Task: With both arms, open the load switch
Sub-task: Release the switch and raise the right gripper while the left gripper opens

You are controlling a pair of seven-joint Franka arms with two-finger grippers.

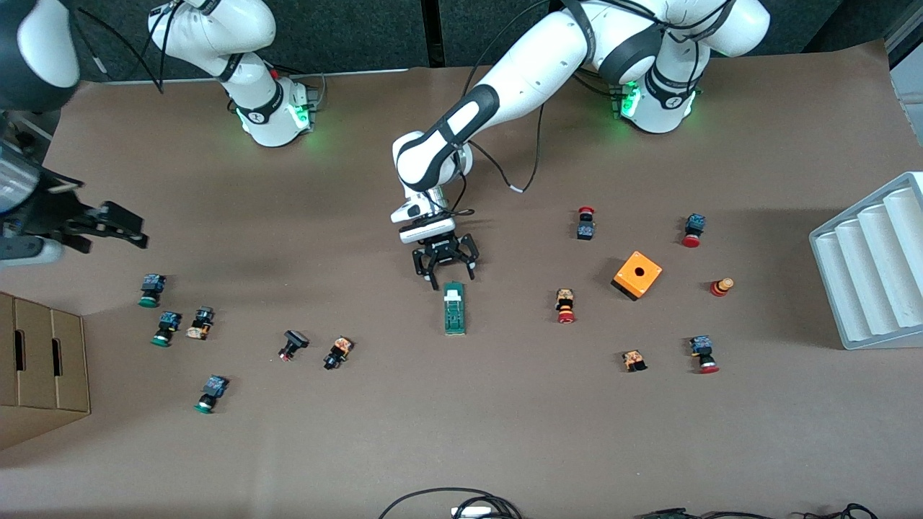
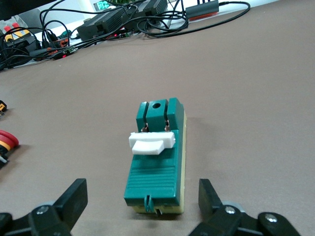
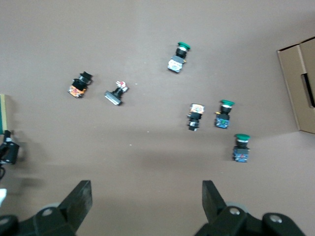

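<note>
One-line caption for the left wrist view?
Open left gripper poised at one end of the green load switch, white toggle up, on the brown table.

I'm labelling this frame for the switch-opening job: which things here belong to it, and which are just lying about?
Belongs to the job:
- narrow dark-green load switch with white end piece, mid-table
- left gripper, open, by the switch's white end
- right gripper, open, waiting over the right arm's end of the table

Just lying about:
- orange cube box with a hole
- green-capped push buttons
- red-capped push buttons
- cardboard box
- white ribbed tray
</note>
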